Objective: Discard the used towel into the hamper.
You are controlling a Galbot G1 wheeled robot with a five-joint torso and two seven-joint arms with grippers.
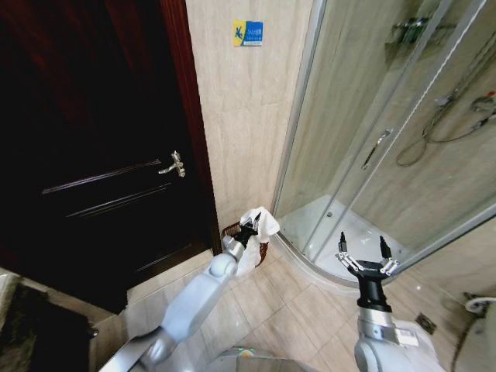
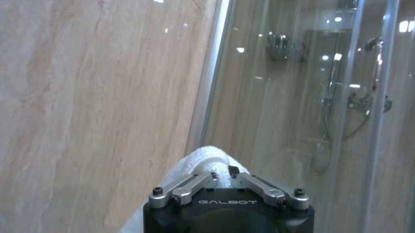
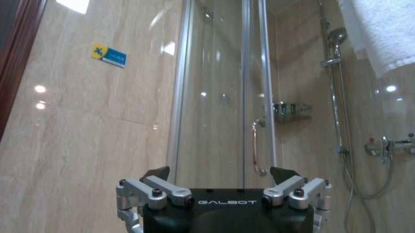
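Towels: two are showing, one white towel (image 1: 262, 225) bunched at the left gripper (image 1: 249, 227), and one hanging towel (image 3: 376, 29) at the edge of the right wrist view.
Hampers: one hamper (image 1: 231, 230) is sitting on the floor by the wall.
Grippers: two are showing, the left one clamping the towel, the right gripper (image 1: 364, 252) holding its fingers spread.
Doors: one dark wooden door (image 1: 93, 139) and one glass shower door (image 1: 364, 116) are standing.
Door handles: one silver lever (image 1: 174, 165) and one shower door handle (image 1: 377, 147) are showing.
Wall signs: one blue-and-yellow sign (image 1: 248, 32) is hanging.
Shower heads: one shower head (image 3: 336, 36) is hanging.
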